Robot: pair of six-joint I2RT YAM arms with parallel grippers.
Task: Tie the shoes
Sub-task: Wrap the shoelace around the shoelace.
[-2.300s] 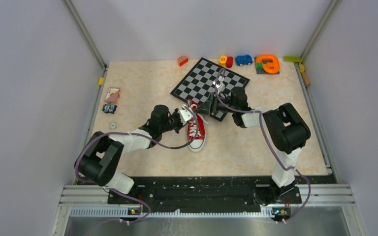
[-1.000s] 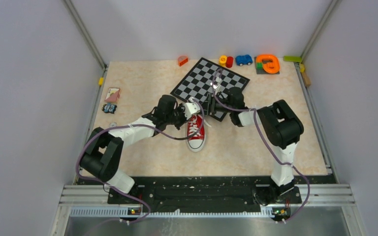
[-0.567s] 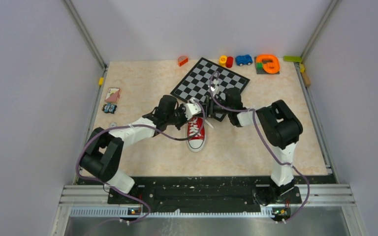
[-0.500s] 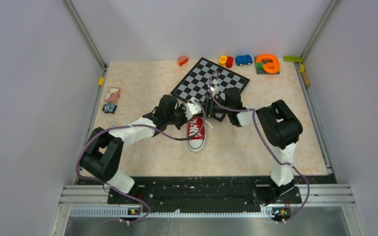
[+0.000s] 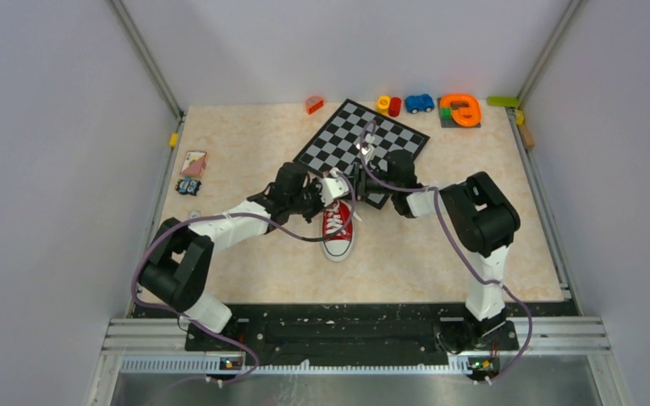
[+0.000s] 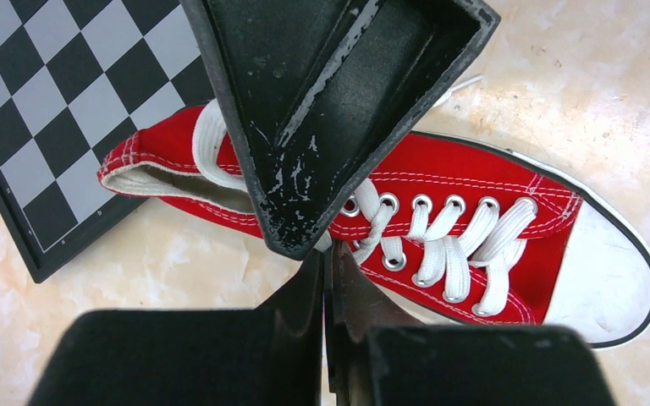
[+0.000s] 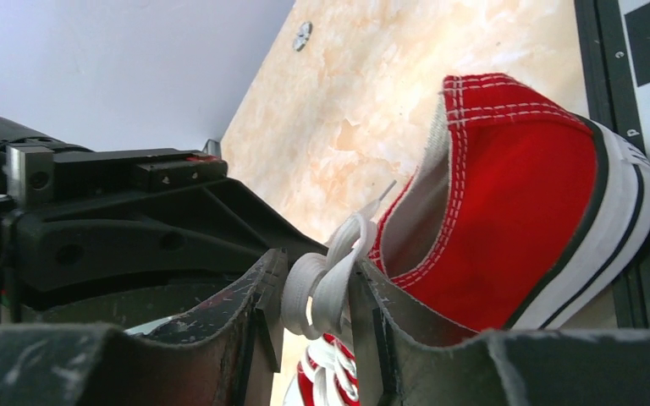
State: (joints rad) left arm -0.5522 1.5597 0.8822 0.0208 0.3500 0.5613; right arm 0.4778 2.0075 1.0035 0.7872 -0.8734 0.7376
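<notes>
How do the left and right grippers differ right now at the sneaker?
The left gripper has its fingers pressed fully together, while the right gripper keeps a gap with a white lace loop between its fingers. The left one sits over the eyelets of the red sneaker; the right one is at the heel opening. Both work at the laces, near the chessboard.

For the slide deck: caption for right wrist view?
Right gripper closing around a white lace loop beside the red sneaker's heel.

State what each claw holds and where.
Right claw pinches a white lace loop at the red canvas sneaker's opening. Left claw: shut; any hold cannot be told.
</notes>
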